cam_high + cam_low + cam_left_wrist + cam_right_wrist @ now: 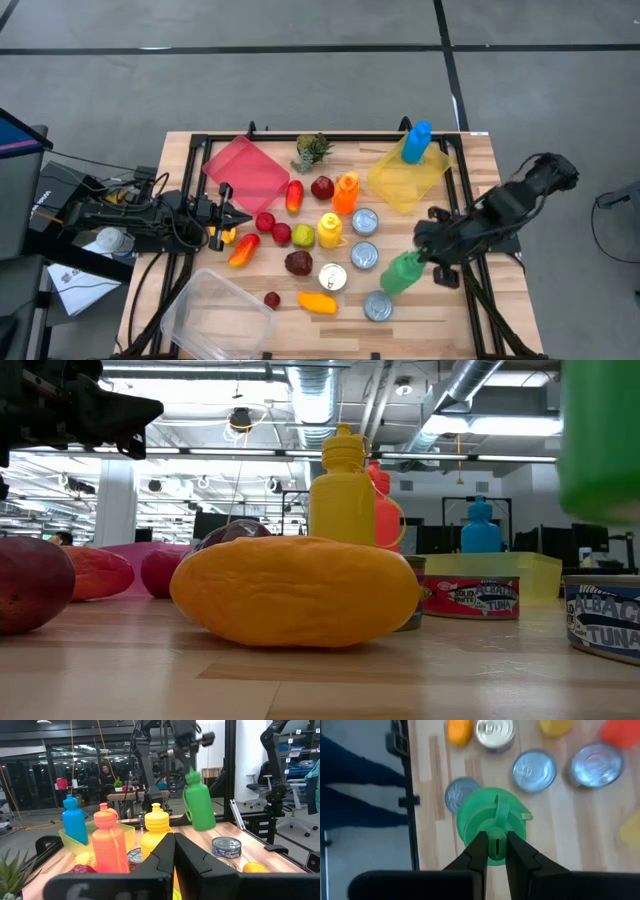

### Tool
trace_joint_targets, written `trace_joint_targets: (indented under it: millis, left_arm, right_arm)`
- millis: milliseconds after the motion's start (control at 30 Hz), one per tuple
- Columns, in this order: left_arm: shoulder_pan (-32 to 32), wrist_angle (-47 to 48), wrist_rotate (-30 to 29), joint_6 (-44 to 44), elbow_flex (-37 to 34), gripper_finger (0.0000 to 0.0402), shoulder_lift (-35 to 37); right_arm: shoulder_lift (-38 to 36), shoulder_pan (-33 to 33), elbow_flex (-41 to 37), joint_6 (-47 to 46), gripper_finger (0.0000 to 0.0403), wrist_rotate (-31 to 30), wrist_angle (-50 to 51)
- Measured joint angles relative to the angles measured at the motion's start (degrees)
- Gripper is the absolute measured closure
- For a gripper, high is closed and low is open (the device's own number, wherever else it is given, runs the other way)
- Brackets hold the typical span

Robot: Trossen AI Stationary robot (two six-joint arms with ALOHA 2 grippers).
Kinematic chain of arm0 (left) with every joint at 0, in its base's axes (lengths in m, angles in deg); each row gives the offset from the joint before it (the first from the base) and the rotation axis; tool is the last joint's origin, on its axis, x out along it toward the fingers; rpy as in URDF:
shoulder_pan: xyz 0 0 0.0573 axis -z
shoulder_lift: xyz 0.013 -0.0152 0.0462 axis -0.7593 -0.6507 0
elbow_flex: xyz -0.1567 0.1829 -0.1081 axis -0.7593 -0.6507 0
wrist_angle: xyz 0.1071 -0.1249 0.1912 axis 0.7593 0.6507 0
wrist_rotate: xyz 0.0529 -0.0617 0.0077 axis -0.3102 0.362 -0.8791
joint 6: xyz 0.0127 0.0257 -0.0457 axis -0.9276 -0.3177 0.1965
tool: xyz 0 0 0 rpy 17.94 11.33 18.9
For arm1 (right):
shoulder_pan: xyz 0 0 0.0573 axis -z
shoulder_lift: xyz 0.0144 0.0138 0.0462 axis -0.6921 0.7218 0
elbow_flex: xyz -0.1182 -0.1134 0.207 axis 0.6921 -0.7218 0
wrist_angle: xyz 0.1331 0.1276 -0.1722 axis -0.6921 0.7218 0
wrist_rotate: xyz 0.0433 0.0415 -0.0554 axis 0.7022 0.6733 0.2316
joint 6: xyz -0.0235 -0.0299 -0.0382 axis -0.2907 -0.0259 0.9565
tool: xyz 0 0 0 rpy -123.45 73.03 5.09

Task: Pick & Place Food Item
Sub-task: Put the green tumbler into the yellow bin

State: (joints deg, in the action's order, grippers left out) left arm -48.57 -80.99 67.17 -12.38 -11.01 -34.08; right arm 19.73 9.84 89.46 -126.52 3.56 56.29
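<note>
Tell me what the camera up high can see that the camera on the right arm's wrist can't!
Only the high view shows the red tray, the yellow tray with the blue bottle in it, the little plant, the clear tub, and the left gripper, shut and holding nothing.

Both views show the right gripper pinching the cap of the green bottle from above.

Both show the green bottle, the tuna cans, and the orange fruit near the table's front edge.
</note>
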Motion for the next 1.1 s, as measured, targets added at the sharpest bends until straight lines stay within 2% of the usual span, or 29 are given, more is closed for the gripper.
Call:
trace_joint_targets:
  millis: [200, 400, 633, 900, 1100]
  left_arm:
    - [0.0, 0.0, -0.01, 0.01, 0.0, 0.0401, 0.0]
    - [-0.01, 0.0, 0.0, 0.01, 0.01, 0.0401, 0.0]
    - [0.01, 0.0, 0.0, 0.01, 0.01, 0.0401, 0.0]
    - [0.01, 0.0, -0.02, 0.01, 0.01, 0.0401, 0.0]
    - [0.0, 0.0, 0.0, 0.01, 0.01, 0.0401, 0.0]
  right_arm:
    - [-4.15, 1.96, 5.33, 0.03, 0.0367, -5.34, 2.67]
    - [-7.11, 8.29, 8.78, 0.45, 0.0367, -12.66, 7.1]
    - [-7.2, 23.96, 9.08, 0.97, 0.0367, -15.61, 13.99]
    - [-3.88, 42.79, 8.67, 9.67, 0.0367, -15.59, 13.71]
    - [-0.71, 51.7, 8.65, 18.86, 0.0367, -14.77, 12.71]
